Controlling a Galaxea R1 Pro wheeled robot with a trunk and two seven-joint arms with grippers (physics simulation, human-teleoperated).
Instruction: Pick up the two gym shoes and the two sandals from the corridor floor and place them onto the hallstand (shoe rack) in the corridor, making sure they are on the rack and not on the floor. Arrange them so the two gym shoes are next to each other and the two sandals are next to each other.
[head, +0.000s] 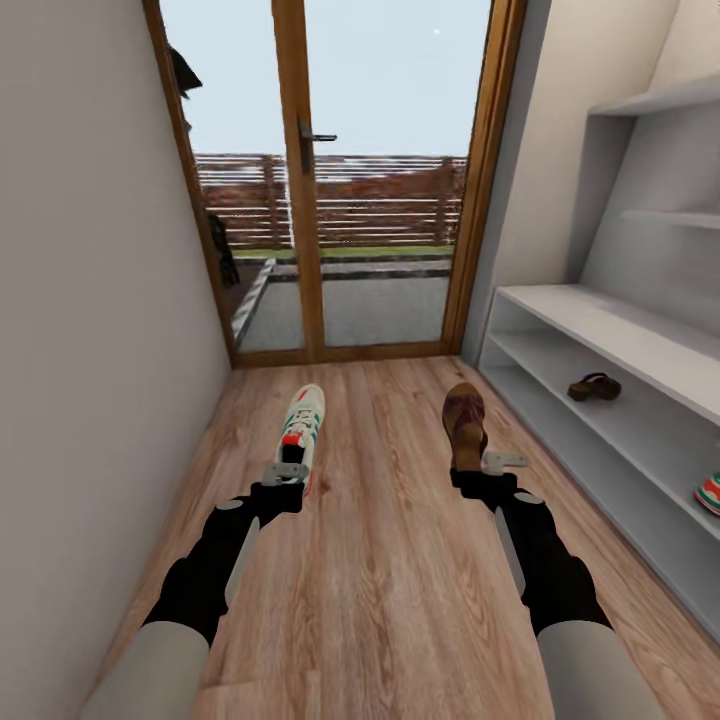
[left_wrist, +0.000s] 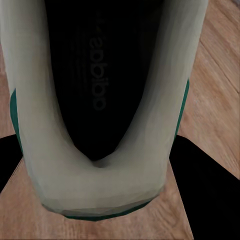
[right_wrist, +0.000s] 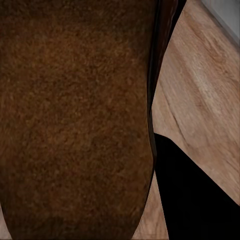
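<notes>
Both arms reach low over the corridor floor (head: 380, 560). Left end effector (head: 285, 473) sits at the heel of a gym shoe (head: 303, 430), right end effector (head: 490, 465) at a sandal's (head: 465, 420) heel; whether either is clamped I cannot tell. Each shoe's long axis runs toward the glass door (head: 340, 180), toes away, presumably to carry both to the hallstand (head: 600, 330), where another sandal (head: 594, 386) and gym shoe (head: 709, 494) rest.

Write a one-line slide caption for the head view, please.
Left gripper at a gym shoe, right gripper at a sandal.
</notes>
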